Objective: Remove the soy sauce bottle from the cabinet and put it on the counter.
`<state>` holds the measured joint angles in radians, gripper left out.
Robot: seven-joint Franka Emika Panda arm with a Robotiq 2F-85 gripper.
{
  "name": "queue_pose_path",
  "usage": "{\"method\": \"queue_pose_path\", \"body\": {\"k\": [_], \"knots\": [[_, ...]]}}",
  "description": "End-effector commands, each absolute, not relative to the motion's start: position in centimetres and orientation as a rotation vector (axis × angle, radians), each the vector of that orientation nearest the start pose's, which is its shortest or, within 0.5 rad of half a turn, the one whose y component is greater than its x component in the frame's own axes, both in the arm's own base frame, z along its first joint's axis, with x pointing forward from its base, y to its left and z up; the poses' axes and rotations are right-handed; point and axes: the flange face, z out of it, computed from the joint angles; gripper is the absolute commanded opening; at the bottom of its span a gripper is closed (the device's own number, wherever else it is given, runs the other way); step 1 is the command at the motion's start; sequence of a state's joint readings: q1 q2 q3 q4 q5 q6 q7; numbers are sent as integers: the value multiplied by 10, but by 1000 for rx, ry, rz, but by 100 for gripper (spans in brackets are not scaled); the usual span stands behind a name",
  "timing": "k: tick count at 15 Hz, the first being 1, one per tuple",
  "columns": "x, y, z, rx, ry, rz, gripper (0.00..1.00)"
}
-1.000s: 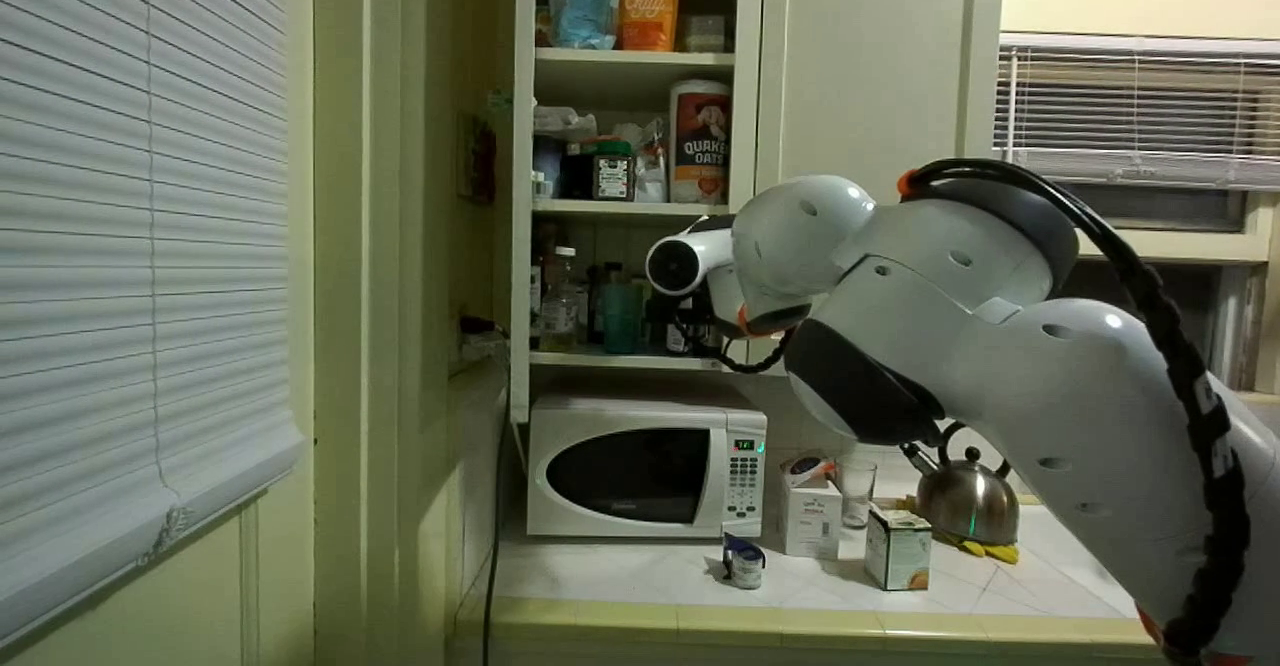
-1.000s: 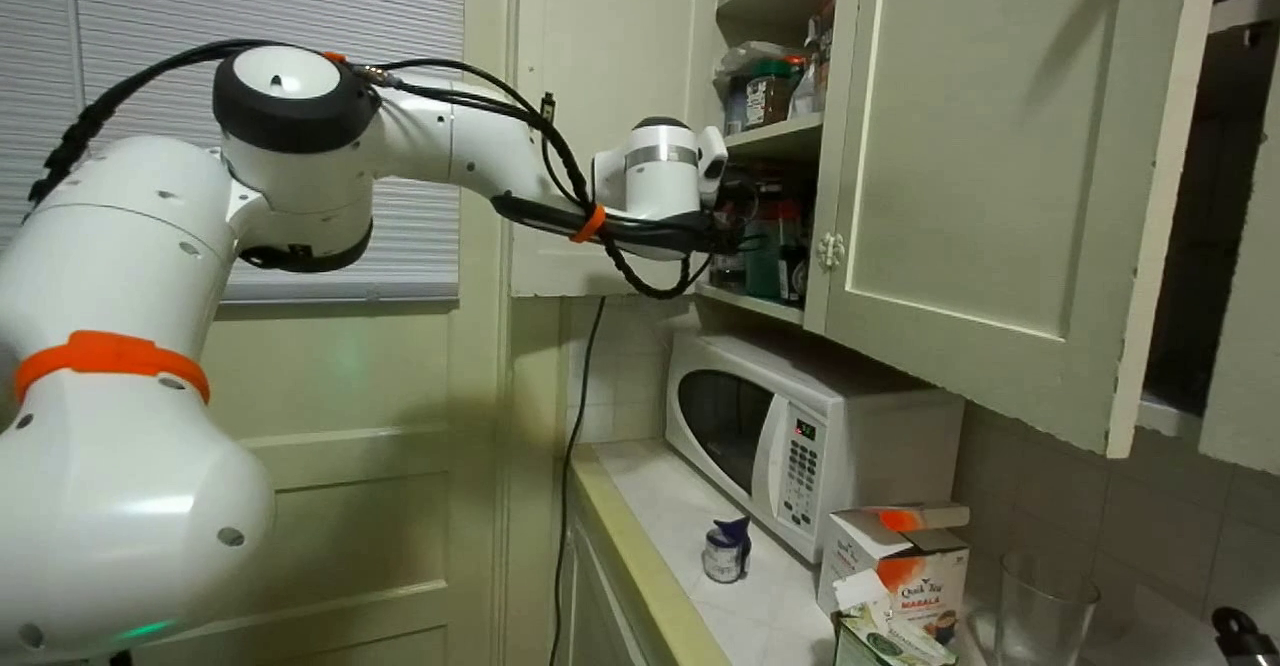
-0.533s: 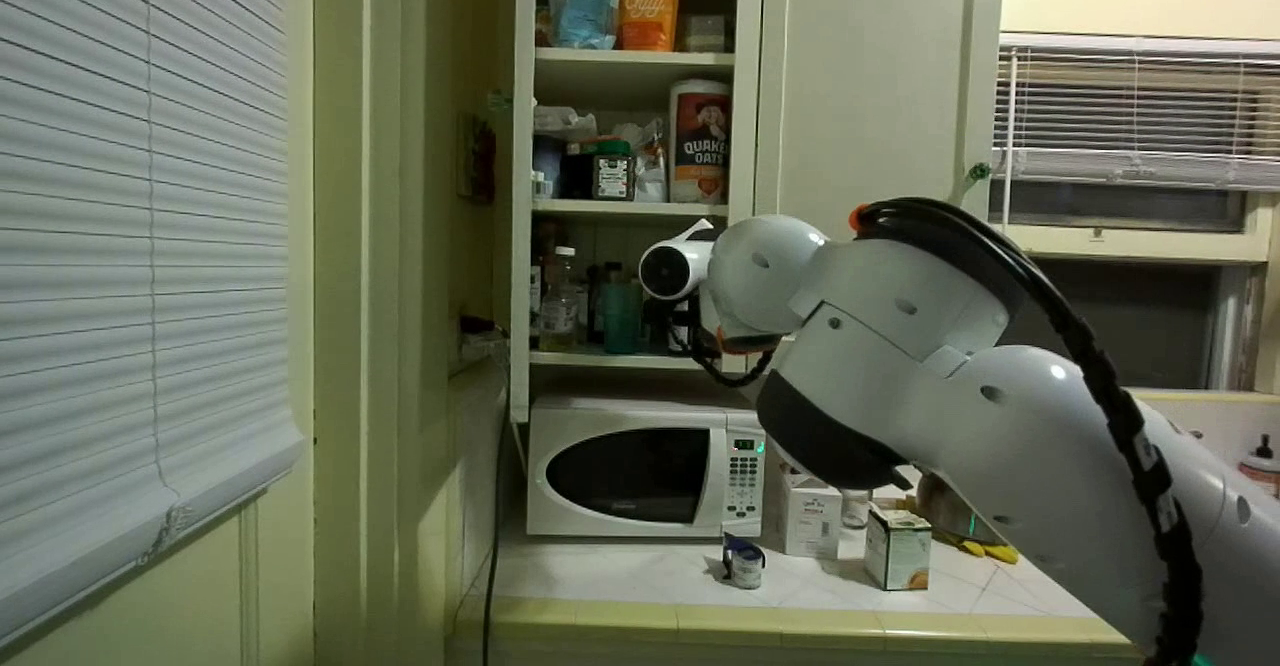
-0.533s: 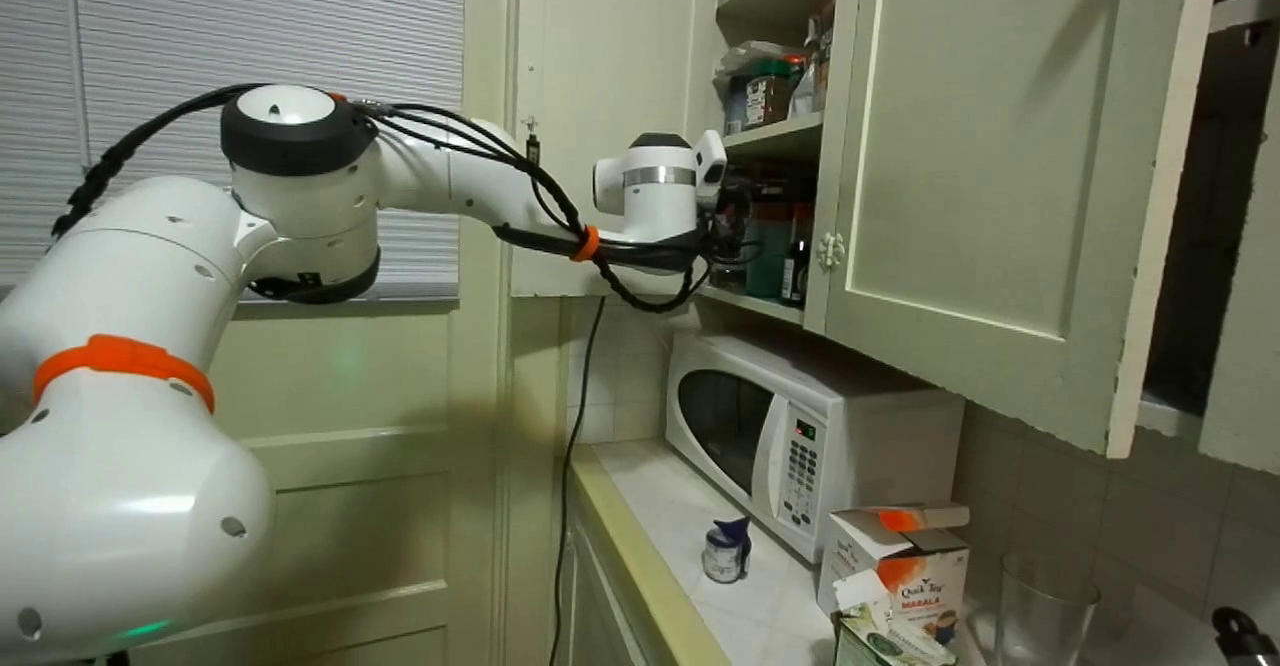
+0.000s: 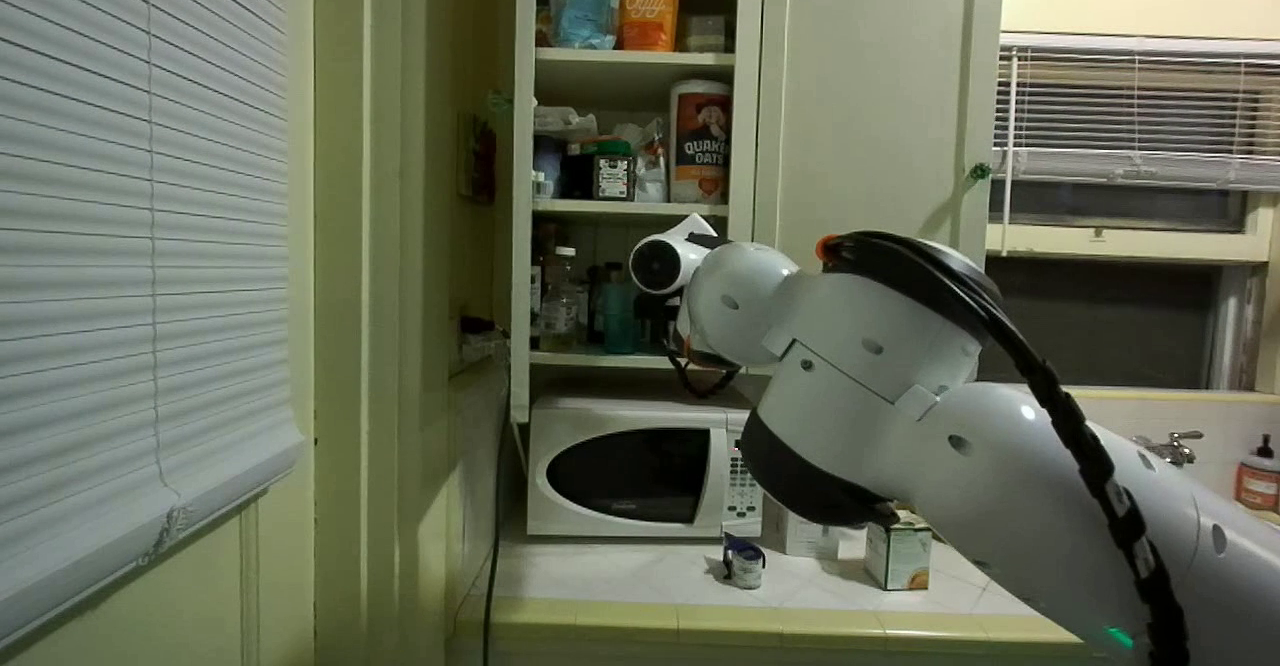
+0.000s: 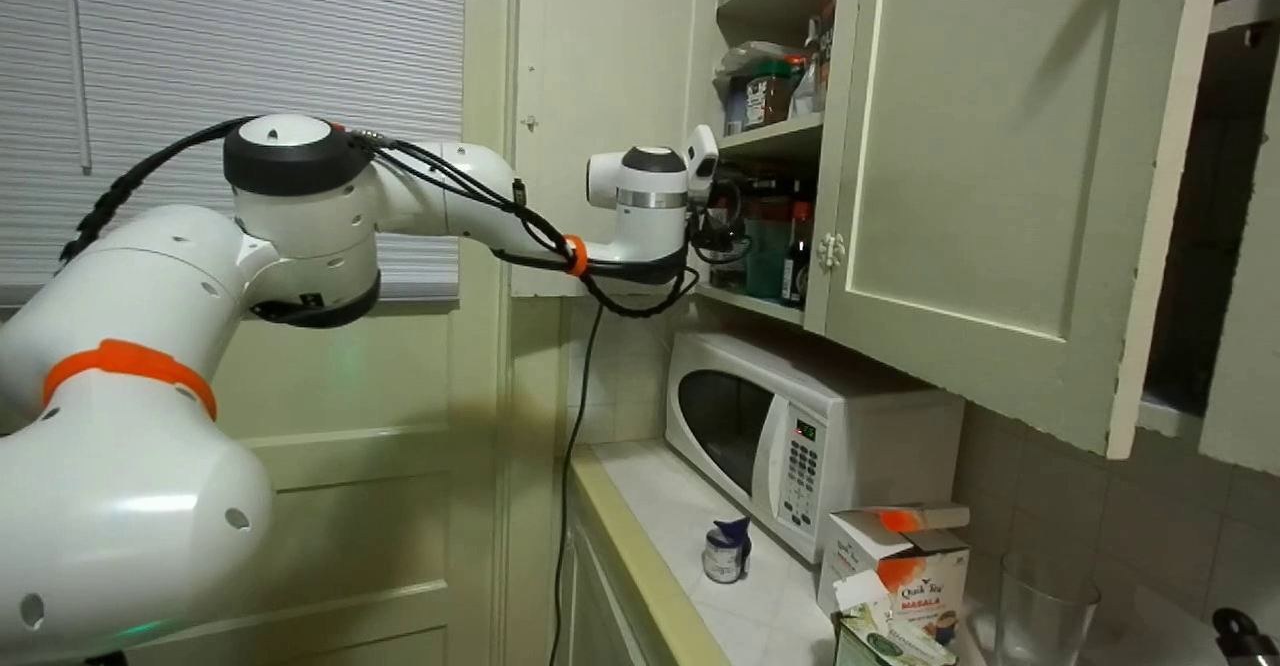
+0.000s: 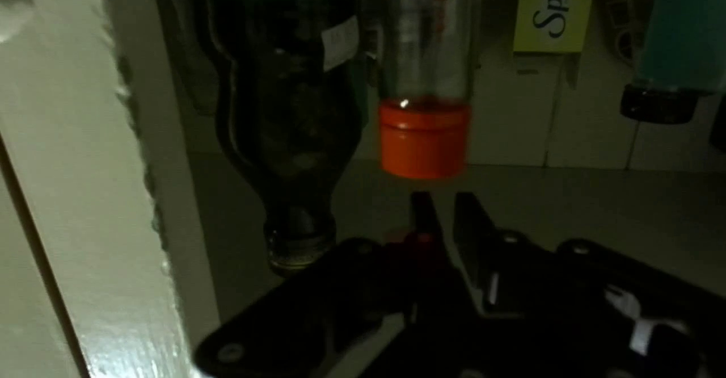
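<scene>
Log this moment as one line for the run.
gripper: at open cabinet, slightly open, nothing visibly held | soy sauce bottle: upright inside, ungrasped | counter: bottle not yet placed

A slim soy sauce bottle with an orange-red cap (image 7: 425, 122) stands just ahead of my narrowly parted jaws. Beside it, a dark pinched-neck bottle (image 7: 289, 117) crowds the way to the edge of the cream-painted cabinet (image 7: 62, 139). On its other side I have an open lane to the teal bottle with a black cap (image 7: 680, 32). Lower down, the boxy white microwave (image 5: 640, 476) blocks the back of the pale tiled surface (image 5: 600, 576); the front strip is free up to a short silver-and-dark tin (image 5: 743, 566).
</scene>
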<state>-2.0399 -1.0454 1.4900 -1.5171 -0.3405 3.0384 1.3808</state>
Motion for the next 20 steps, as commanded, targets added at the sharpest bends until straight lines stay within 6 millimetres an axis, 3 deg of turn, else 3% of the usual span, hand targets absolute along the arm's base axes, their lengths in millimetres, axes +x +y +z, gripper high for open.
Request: {"method": "queue_pose_path", "body": {"k": [1, 4, 8, 9, 15, 18, 20], "knots": [[689, 112, 609, -2360, 650, -2619, 47], [680, 108, 615, -2393, 662, -2620, 69], [669, 107, 604, -2473, 669, -2548, 99], [667, 107, 599, -2491, 670, -2531, 100], [661, 111, 572, -2546, 650, -2474, 100], [664, 112, 558, -2521, 628, -2467, 72], [666, 112, 550, -2509, 624, -2459, 61]]}}
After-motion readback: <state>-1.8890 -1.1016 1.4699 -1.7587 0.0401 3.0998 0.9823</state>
